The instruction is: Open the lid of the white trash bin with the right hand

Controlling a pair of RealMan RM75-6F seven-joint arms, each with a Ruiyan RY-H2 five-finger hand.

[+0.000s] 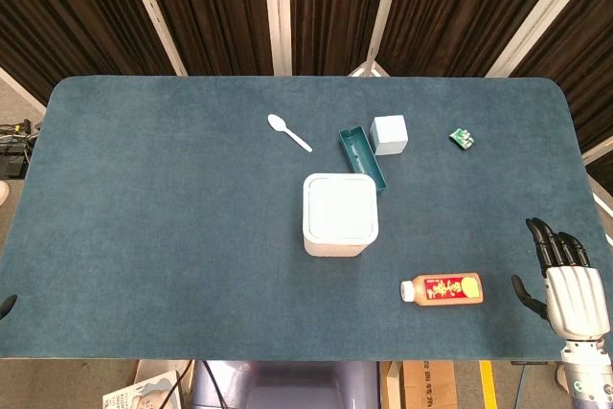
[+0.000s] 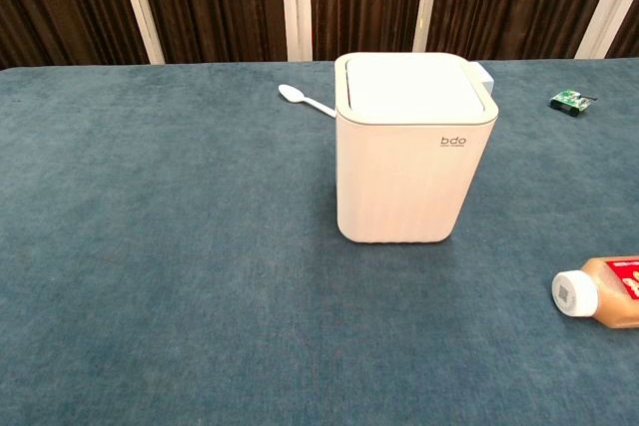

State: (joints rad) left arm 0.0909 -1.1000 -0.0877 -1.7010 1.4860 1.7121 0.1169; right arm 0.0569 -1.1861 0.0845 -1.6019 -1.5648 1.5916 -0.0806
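Observation:
The white trash bin (image 1: pixel 339 215) stands upright near the middle of the blue table, its lid (image 1: pixel 340 208) lying flat and closed; the chest view shows the bin (image 2: pixel 411 152) close up with its lid (image 2: pixel 412 84) down. My right hand (image 1: pixel 567 280) hovers at the table's near right corner, well to the right of the bin, fingers stretched out and apart, holding nothing. It does not show in the chest view. At the far left edge of the head view only a dark tip shows, possibly my left hand (image 1: pixel 7 306); its fingers are hidden.
A drink bottle (image 1: pixel 442 289) lies on its side between the bin and my right hand, also visible low right as the bottle (image 2: pixel 602 291). Behind the bin are a teal tray (image 1: pixel 361 154), a small white box (image 1: pixel 389 133), a white spoon (image 1: pixel 288 132) and a green object (image 1: pixel 463 139).

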